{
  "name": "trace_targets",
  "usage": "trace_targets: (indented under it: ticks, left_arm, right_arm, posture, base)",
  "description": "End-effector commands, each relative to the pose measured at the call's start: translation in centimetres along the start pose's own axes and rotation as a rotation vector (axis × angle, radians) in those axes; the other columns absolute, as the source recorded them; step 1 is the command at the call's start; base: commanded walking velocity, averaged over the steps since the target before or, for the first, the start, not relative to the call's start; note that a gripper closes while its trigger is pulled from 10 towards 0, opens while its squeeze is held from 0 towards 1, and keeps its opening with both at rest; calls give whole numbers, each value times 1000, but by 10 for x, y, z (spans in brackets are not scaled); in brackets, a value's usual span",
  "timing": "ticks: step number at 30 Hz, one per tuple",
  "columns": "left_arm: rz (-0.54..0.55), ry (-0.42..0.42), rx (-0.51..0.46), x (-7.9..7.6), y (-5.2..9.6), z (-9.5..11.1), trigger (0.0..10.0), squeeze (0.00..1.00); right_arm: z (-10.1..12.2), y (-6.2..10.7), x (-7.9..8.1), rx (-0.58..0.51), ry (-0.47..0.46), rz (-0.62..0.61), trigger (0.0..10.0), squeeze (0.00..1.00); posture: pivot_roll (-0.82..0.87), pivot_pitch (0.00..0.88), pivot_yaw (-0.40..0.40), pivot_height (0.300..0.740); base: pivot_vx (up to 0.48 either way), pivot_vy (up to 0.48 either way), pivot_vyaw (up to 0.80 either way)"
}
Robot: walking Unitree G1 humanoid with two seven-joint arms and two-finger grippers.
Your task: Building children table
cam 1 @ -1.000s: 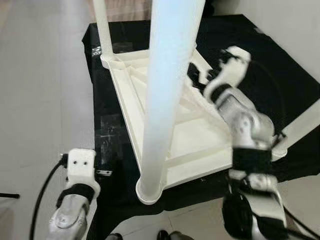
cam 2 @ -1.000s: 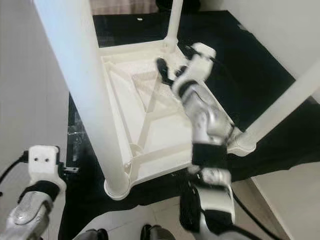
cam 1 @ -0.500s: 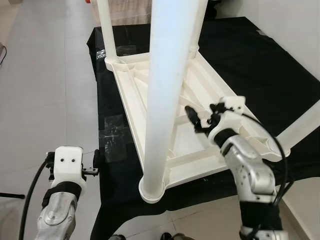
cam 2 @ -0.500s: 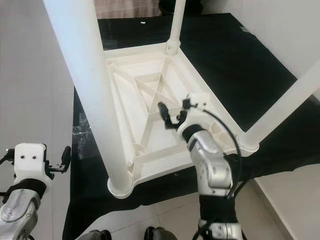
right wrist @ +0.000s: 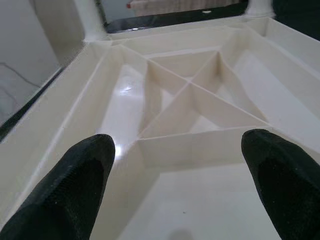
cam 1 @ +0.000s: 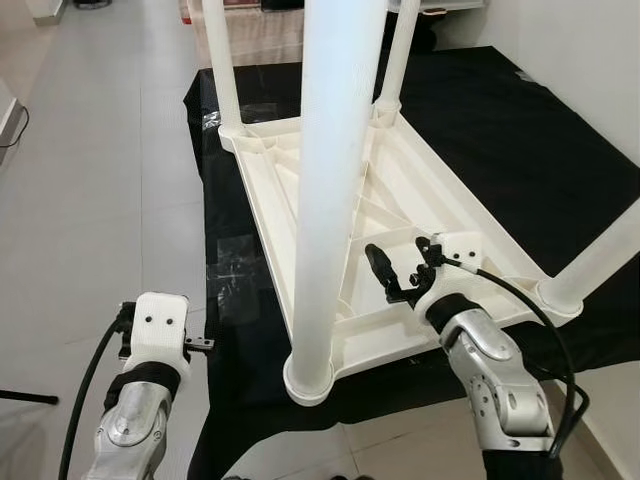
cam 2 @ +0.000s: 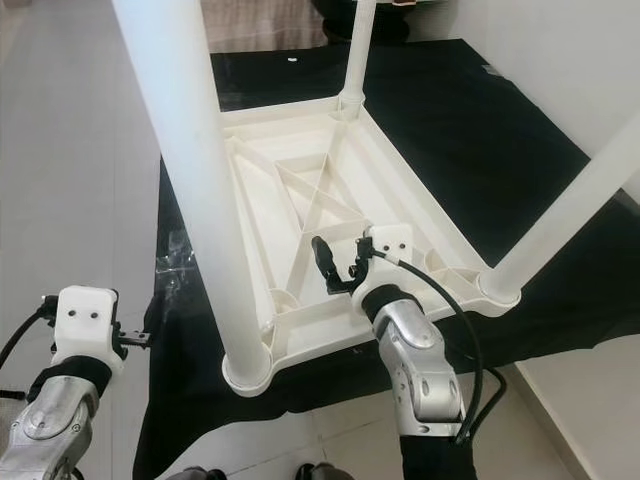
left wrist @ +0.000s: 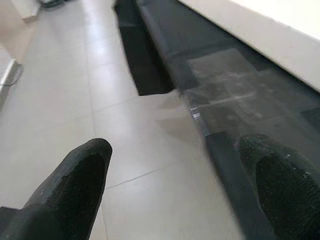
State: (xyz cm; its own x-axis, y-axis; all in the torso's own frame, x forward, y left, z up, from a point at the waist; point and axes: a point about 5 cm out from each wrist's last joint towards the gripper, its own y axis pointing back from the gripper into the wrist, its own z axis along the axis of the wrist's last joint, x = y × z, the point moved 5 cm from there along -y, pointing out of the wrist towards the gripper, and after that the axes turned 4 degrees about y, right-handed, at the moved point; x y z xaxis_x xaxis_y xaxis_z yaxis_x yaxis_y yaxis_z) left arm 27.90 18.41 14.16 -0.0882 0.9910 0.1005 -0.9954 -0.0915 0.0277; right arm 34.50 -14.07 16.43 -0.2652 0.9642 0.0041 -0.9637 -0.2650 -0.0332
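While my right gripper [cam 1: 400,272] hovers with fingers spread and empty over the upturned children's table [cam 2: 300,215] on the black cloth [cam 1: 480,110], swinging left could strike the near leg [cam 1: 335,180] and loosen it; my left gripper [left wrist: 175,170] idles, released.

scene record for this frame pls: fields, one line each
table: white plastic tabletop upside down, ribbed underside up
legs: four fitted, standing up at the corners; nearest leg
surface: black cloth draped over a raised worktable
left gripper: open, empty, over the cloth's edge and the floor, beside the table
right gripper: open, empty, over the ribbed underside, pointing at the cross ribs
contact: neither gripper touches the table
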Motion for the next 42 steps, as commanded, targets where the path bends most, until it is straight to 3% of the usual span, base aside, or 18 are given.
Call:
trace_targets:
  ticks: [1, 16, 42]
  left_arm:
    - [3, -8, 20, 0, 2, -7, 10000, 0]
    - [-55, -12, 55, -18, 8, -18, 10000, 0]
    - [-77, -12, 28, -21, 5, -12, 10000, 0]
  right_arm:
    - [0, 2, 4, -10, 10, 14, 10000, 0]
    - [-16, 8, -2, 36, 20, -43, 10000, 0]
    - [-16, 6, -6, 40, 25, -79, 10000, 0]
  posture:
    - [-16, 123, -45, 740]
    - [-26, 119, -44, 740]
    - [-27, 112, -42, 740]
  base:
    - [0, 0, 800]
    - [0, 0, 53]
    - [-187, 0, 0]
